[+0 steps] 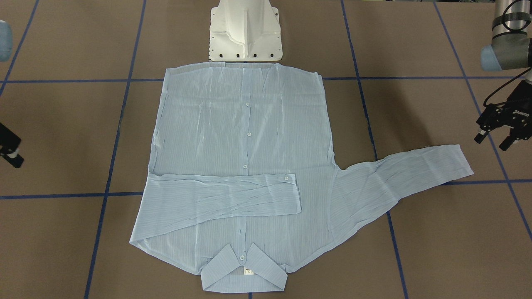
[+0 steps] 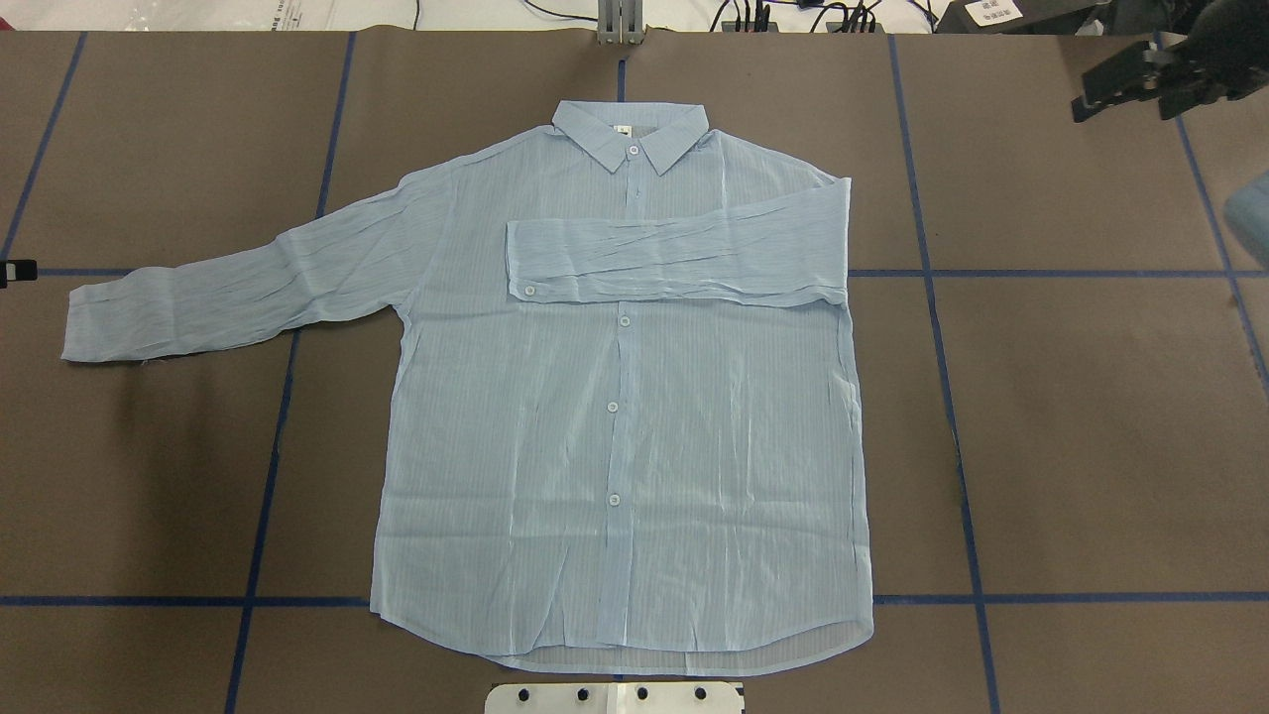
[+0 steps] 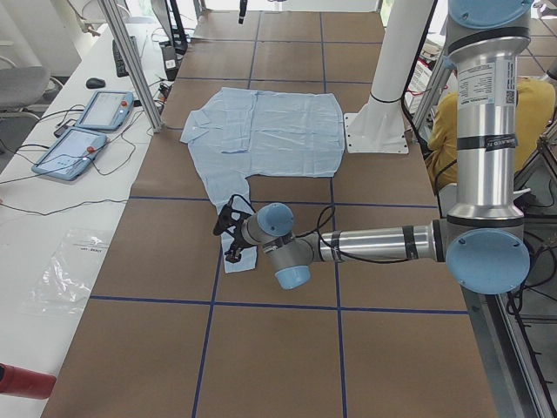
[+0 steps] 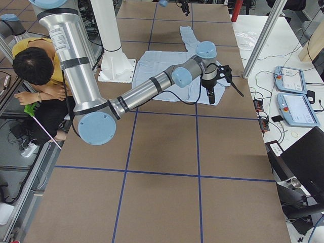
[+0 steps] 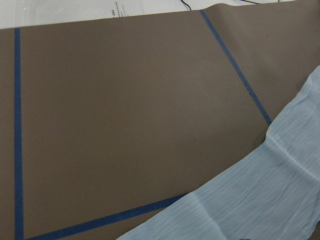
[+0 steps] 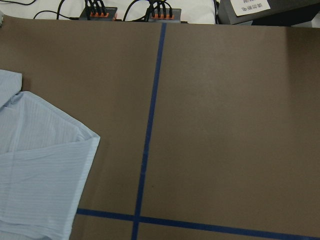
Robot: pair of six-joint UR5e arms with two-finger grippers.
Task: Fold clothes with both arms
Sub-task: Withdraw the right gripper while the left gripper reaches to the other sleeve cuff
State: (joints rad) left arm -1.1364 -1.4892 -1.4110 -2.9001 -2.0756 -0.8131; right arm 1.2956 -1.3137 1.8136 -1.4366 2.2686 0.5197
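- Left end effector [image 1: 493, 142] hangs with its fingers spread and nothing between them. It is near the cuff of the outstretched sleeve [image 1: 399, 178] and does not touch it.
- Right end effector [image 2: 1125, 94] is also spread and empty. It is well apart from the shirt [image 2: 634, 476], over the far right corner of the tabletop [image 2: 1091, 416].
- Two arms show, the left arm [image 3: 383, 244] and the right arm [image 4: 147, 91]. Neither touches the cloth.
- One light-blue shirt lies flat and front-up in the middle of the tabletop. Its collar [image 2: 631, 134] points away from the robot, and its hem is just beside the white base [image 1: 245, 37].
- Of its two sleeves, one stretches out toward the robot's left. The folded sleeve [image 2: 684, 260] lies across the chest, its cuff past the button line.
- Five buttons [image 2: 612, 406] show: three down the front, one at the collar and one on the folded cuff.
- Blue tape lines [image 2: 932, 273] cross the brown tabletop in a grid.
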